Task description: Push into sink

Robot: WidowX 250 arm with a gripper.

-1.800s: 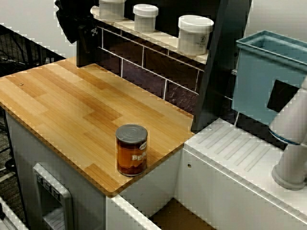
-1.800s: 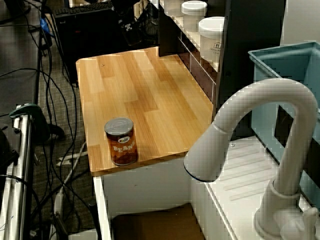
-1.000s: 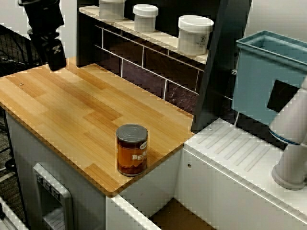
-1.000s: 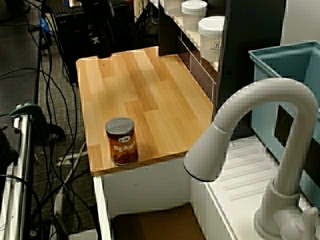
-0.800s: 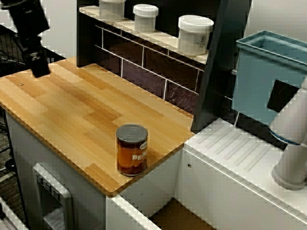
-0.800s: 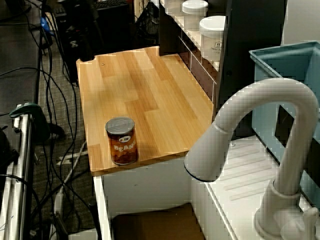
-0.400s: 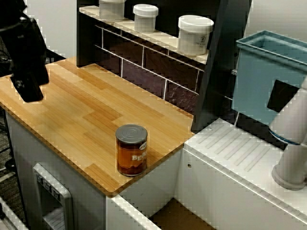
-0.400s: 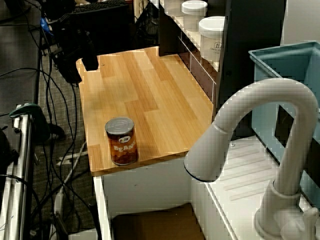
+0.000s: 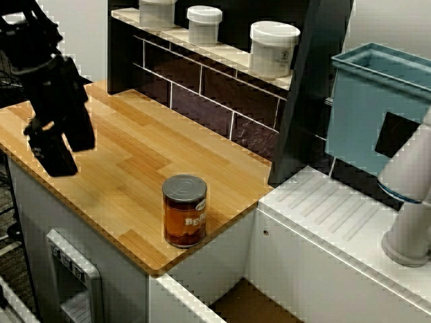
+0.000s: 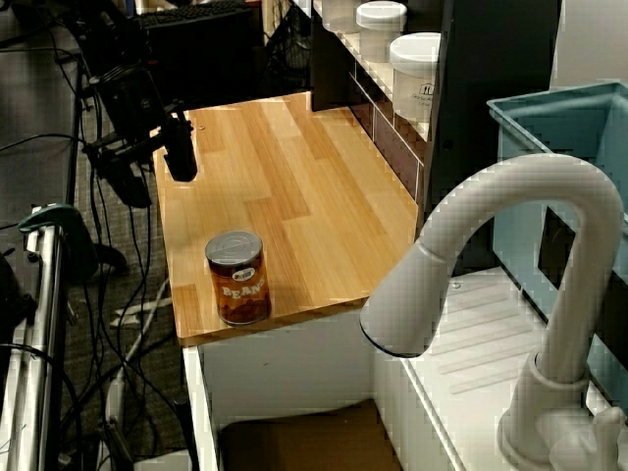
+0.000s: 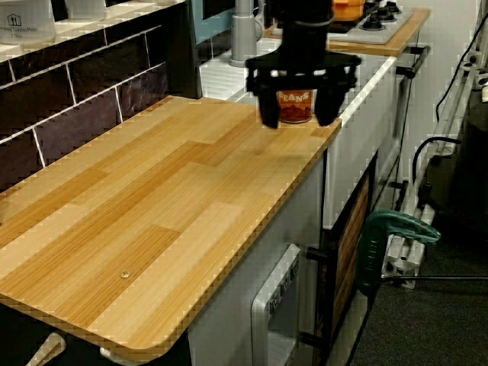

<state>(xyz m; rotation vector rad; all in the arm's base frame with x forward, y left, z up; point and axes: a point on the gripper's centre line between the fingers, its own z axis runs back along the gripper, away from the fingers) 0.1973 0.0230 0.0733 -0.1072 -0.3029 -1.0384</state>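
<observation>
A brown beans can (image 9: 184, 210) with a grey lid stands upright near the front right corner of the wooden counter (image 9: 128, 151). It also shows in the side view (image 10: 237, 278) and, between the fingers, in the end view (image 11: 295, 105). My black gripper (image 9: 67, 148) is open and empty. It hovers low over the counter's left part, well short of the can (image 10: 157, 175) (image 11: 297, 116). The sink (image 9: 250, 306) lies below the counter's right edge, just past the can. Only a strip of its brown bottom (image 10: 304, 442) and white wall shows.
Three white jars (image 9: 273, 48) stand on the back shelf. A tall teal box (image 9: 374, 108), a ribbed white draining surface (image 9: 337, 208) and a white faucet (image 10: 510, 255) are right of the sink. Cables (image 10: 108, 294) and a green clamp (image 11: 389, 229) are on the floor side.
The gripper has come from the far back left corner, down and along the counter toward the can. The can has not moved.
</observation>
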